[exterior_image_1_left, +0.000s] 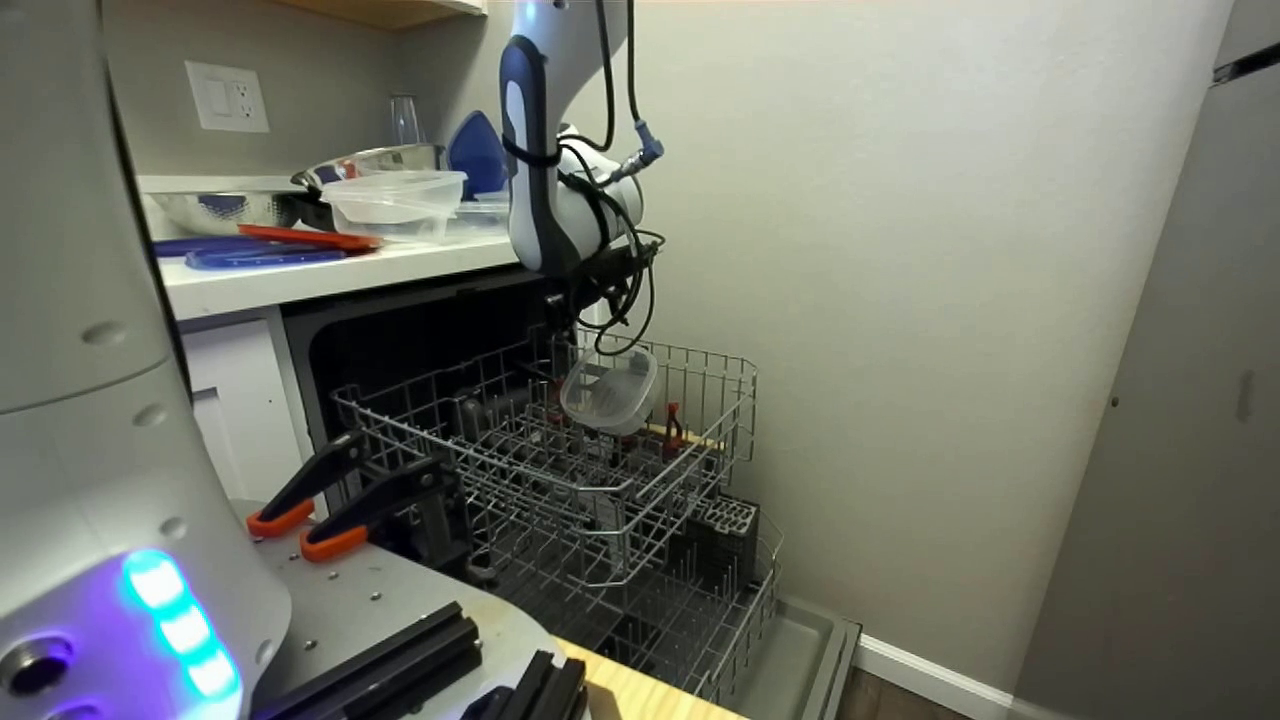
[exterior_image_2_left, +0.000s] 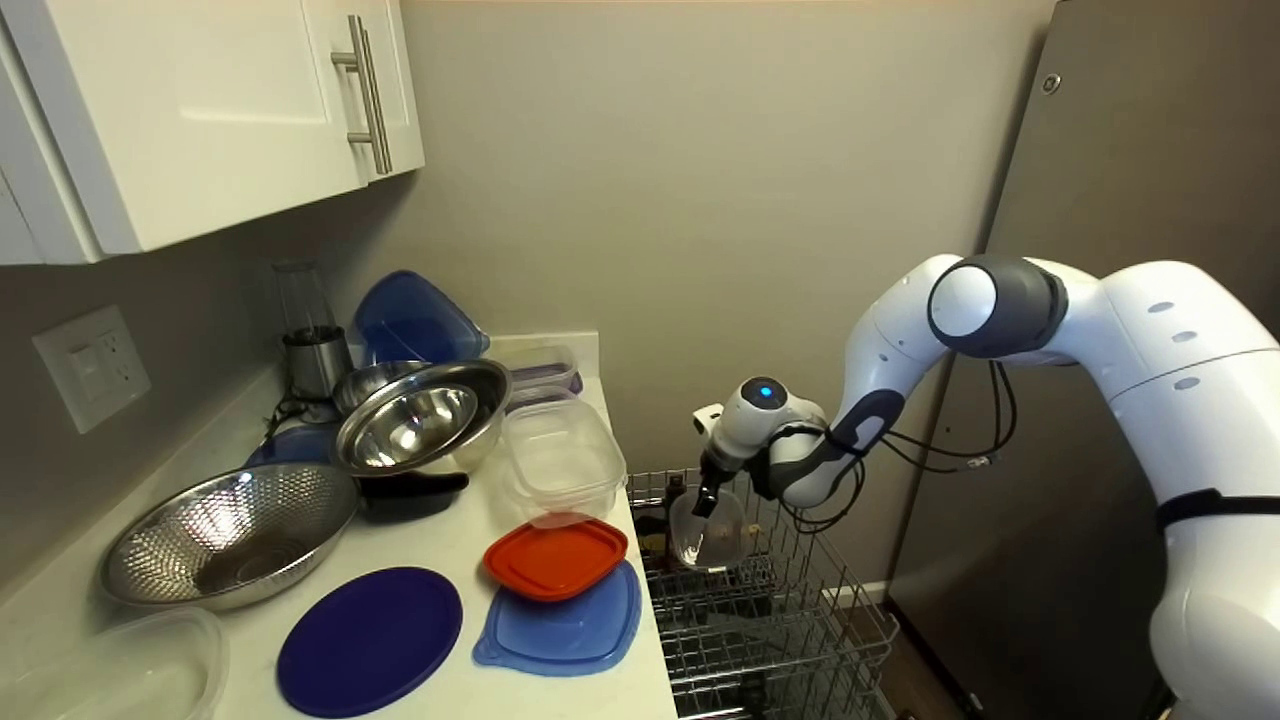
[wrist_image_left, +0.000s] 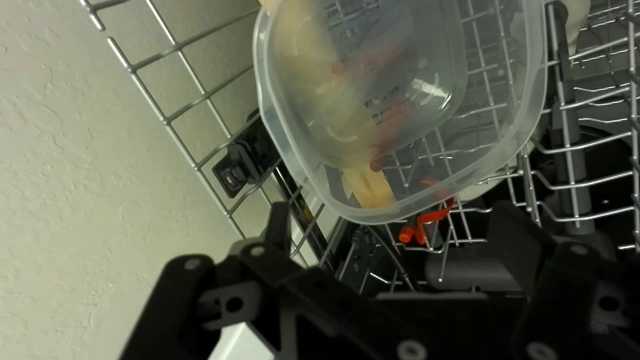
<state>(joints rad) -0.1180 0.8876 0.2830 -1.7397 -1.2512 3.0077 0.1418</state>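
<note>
My gripper (wrist_image_left: 392, 212) stands open over the upper dishwasher rack (exterior_image_1_left: 480, 455), its black fingers (wrist_image_left: 279, 227) wide apart with nothing between them. Just beyond the fingertips a clear plastic container (wrist_image_left: 425, 145) sits in the rack, tilted, its open side facing me. The same container (exterior_image_1_left: 612, 395) shows below the gripper in an exterior view; in another exterior view the gripper (exterior_image_2_left: 706, 500) overlaps the container (exterior_image_2_left: 720, 545). Whether they touch I cannot tell. A red-handled item (wrist_image_left: 425, 225) lies in the rack at the container's rim, partly hidden behind it.
A wall (wrist_image_left: 75, 175) runs close along the rack's side. The white counter (exterior_image_2_left: 470, 560) beside the rack bears a colander (exterior_image_2_left: 230, 530), metal bowls (exterior_image_2_left: 420, 420), clear containers (exterior_image_2_left: 560, 450), a red lid (exterior_image_2_left: 556, 558) and blue lids (exterior_image_2_left: 370, 640). Below is the lower rack (exterior_image_1_left: 660, 640).
</note>
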